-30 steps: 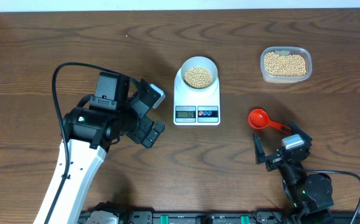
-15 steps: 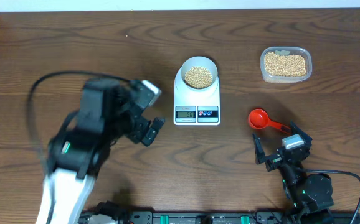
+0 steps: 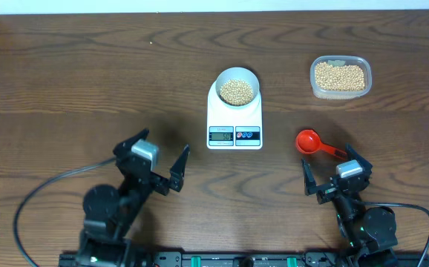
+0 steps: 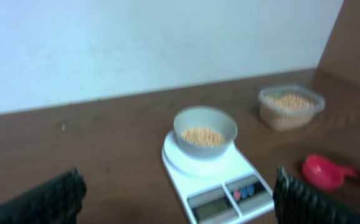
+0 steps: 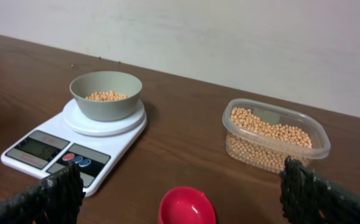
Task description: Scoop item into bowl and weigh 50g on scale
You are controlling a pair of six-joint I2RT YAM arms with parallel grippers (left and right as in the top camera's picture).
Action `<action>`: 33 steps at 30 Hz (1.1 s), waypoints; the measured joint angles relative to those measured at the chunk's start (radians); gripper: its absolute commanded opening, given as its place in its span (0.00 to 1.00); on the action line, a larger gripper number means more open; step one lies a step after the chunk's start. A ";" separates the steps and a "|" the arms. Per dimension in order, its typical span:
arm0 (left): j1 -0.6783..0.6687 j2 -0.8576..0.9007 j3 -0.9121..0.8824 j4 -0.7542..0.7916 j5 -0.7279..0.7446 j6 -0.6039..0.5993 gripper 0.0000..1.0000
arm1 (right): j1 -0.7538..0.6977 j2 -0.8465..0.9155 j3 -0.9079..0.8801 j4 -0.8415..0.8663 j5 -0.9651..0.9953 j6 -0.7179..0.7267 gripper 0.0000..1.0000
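The beans (image 3: 237, 91) lie in two places. One small heap sits in the pale bowl (image 3: 237, 72), and the bowl stands on the round plate at the far end of the white scale (image 3: 234, 117). The beans cover the bottom of the bowl and lie well below its rim. At the near end of the scale there is a grey display (image 3: 220, 134) with three small buttons (image 3: 248, 134) beside it; the number on it is too small to read.

More beans fill a clear plastic tub (image 3: 340, 94), which stands to the right of the scale and well apart from it. It has no lid on.

A red scoop (image 3: 309, 141) lies on the brown wooden table (image 3: 66, 74), to the right of the scale's near end. Its cup faces up and looks empty.

The right gripper (image 3: 326, 157) is nearer than the scoop, further to the right of the scale. Its fingers are spread wide and hold nothing. The scoop's handle points toward one finger, but I cannot tell if they touch.

The left gripper (image 3: 167, 141) is to the left of the scale's near end, apart from it. Its fingers also stand wide and it holds nothing.
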 measured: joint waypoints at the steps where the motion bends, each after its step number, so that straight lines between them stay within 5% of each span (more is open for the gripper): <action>1: 0.000 -0.020 -0.037 0.043 -0.006 -0.013 0.98 | 0.000 0.000 0.000 0.000 0.000 0.000 0.99; 8: 0.001 -0.139 -0.275 0.283 -0.086 -0.077 0.98 | 0.000 0.000 0.000 -0.001 0.000 0.000 0.99; 22: 0.076 -0.323 -0.290 0.007 -0.130 -0.095 0.98 | 0.000 0.000 0.000 0.000 0.000 0.000 0.99; 33: 0.106 -0.324 -0.283 -0.018 -0.163 -0.095 0.98 | 0.000 0.000 0.000 0.000 0.001 0.000 0.99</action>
